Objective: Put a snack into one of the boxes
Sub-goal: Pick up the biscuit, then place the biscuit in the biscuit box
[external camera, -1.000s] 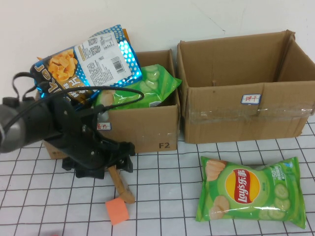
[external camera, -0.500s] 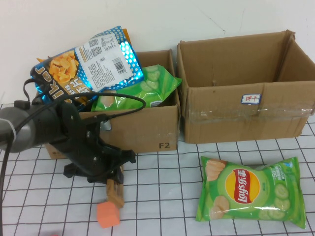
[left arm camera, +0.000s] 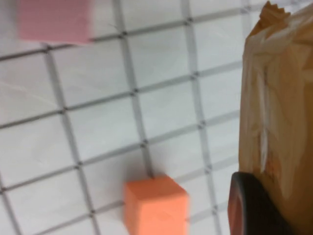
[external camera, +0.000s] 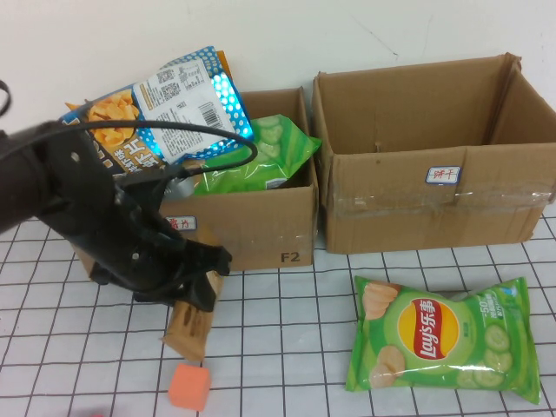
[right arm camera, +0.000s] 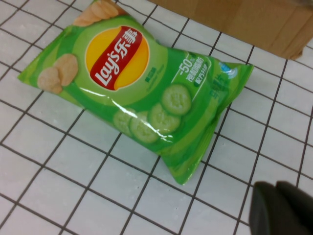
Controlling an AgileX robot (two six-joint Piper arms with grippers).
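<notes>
My left gripper is shut on a brown snack packet and holds it tilted just above the table, in front of the left box. In the left wrist view the packet fills one side beside a dark fingertip. The left box holds a blue chip bag and a green bag. The right box is open and looks empty. A green Lay's bag lies flat in front of it and also shows in the right wrist view. My right gripper is shut and hovers near that bag's corner.
An orange cube lies on the gridded table below the hanging packet, and it also shows in the left wrist view. A pink block lies near it. Bare table lies between the cube and the Lay's bag.
My left arm has risen and shifted left, lifting the brown packet off the table. The orange cube has slid a little to the left and nearer.
</notes>
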